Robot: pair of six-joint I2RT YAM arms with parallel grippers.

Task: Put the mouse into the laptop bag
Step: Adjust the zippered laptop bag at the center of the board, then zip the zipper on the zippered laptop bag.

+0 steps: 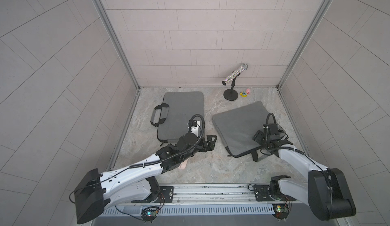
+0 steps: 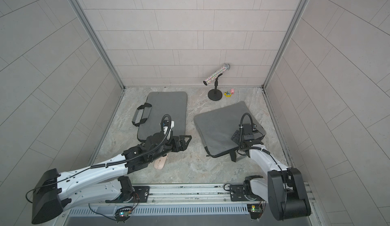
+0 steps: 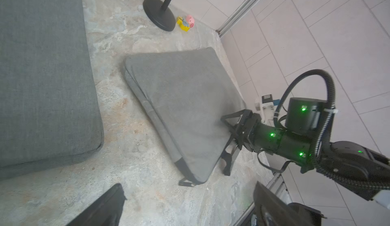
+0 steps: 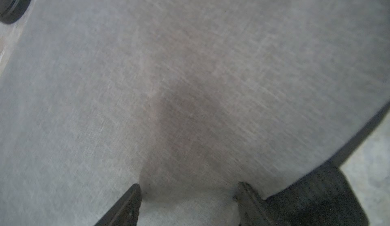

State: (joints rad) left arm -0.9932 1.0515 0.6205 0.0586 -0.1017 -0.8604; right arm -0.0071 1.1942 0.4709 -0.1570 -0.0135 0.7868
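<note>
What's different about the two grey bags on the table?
The left bag lies straight along the back wall; the right bag is turned at an angle. The left bag's handles stick out at its side; the right bag's strap shows at its near edge. The right gripper has its jaws down on the right bag; none touch the left bag. Both are flat, grey fabric.

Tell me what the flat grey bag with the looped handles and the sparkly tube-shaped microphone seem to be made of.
Grey bag with looped handles: woven fabric, matte, likely padded; fine weave lines and soft rounded edges show.
Sparkly microphone: probably glitter or rhinestones over a hard body; speckled multicoloured glints.
</note>
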